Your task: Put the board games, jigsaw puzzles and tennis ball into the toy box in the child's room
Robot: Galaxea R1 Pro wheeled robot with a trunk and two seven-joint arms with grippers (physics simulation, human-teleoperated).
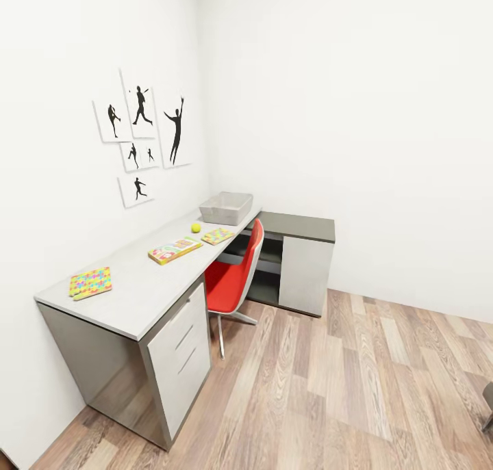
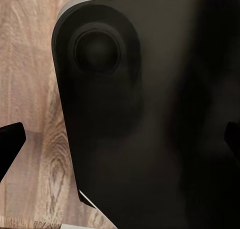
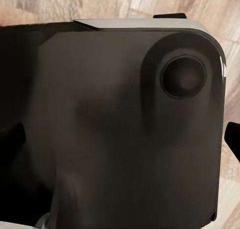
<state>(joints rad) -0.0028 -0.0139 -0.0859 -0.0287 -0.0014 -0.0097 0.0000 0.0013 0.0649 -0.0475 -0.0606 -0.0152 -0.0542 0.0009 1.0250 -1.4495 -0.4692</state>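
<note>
table (image 1: 147, 289): L-shaped, light-grey top along left wall, lower dark-grey section at far end
toy box (image 1: 226, 208): 1, grey bin at far end of light top, looks empty
tennis ball (image 1: 196, 228): 1, on the top just near side of the box, apart from it
jigsaw puzzles: 2 flat; one (image 1: 90, 282) at near end of table, one (image 1: 218, 235) right of the ball by the front edge
board game (image 1: 174, 250): 1 in sight, flat box mid-table between the two puzzles
chair (image 1: 237, 280): 1, red, pushed in at the table's corner
wall pictures (image 1: 142, 136): 5 silhouette prints above table
head view: whole room corner, wood floor (image 1: 356, 388)
left wrist view: dark robot body (image 2: 150, 114) close up, floor beside; left tool fingers (image 2: 10, 144) at frame edges, state cannot tell
right wrist view: same dark body (image 3: 120, 129); right tool fingers (image 3: 232, 139) at edges, state cannot tell
</note>
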